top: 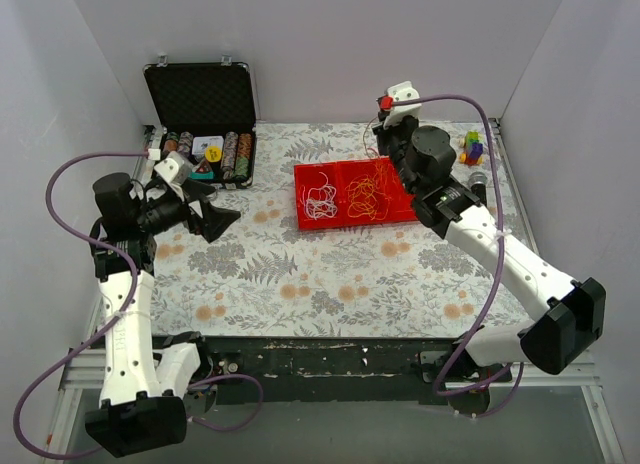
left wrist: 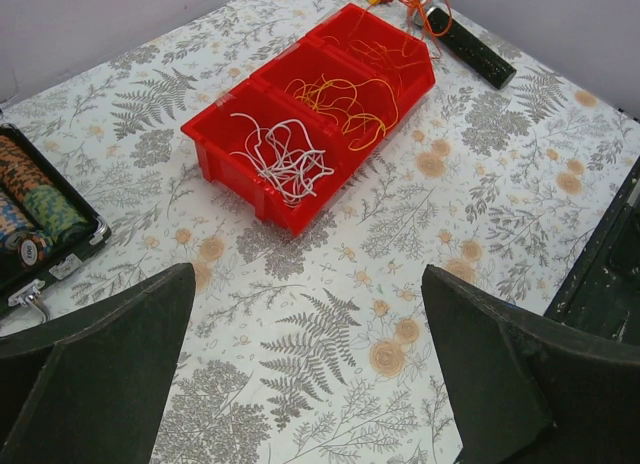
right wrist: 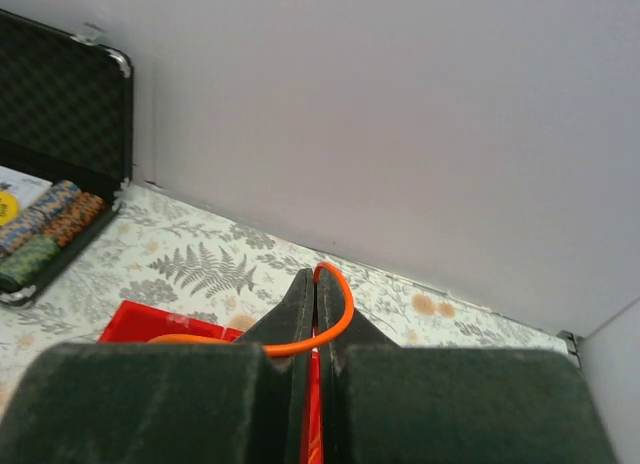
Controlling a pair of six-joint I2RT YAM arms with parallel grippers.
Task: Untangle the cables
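**STEP IN HAND: DRAWING OUT ONE ORANGE STRAND**

Top view: the cables lie in the red bin (top: 350,224) on the far bench (top: 300,274), with the white cable (top: 320,197) in the left compartment and the orange cables (top: 372,191) in the right.

Left wrist view: the left jaws gape wide and hold nothing (well apart from the bin).

Right wrist view: the right jaws are pinched tight on an orange loop (right wrist: 349,302).

Your next move is probably to raise it slowly, watching for snags.

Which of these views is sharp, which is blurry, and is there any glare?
Top external: even, soft light, red bin crisp, no glare. Left wrist: white cable sharp, the open left gripper dark and soft-edged. Right wrist: right gripper close and blurred, shut on a clearer orange cable loop; wall flat, no glare.
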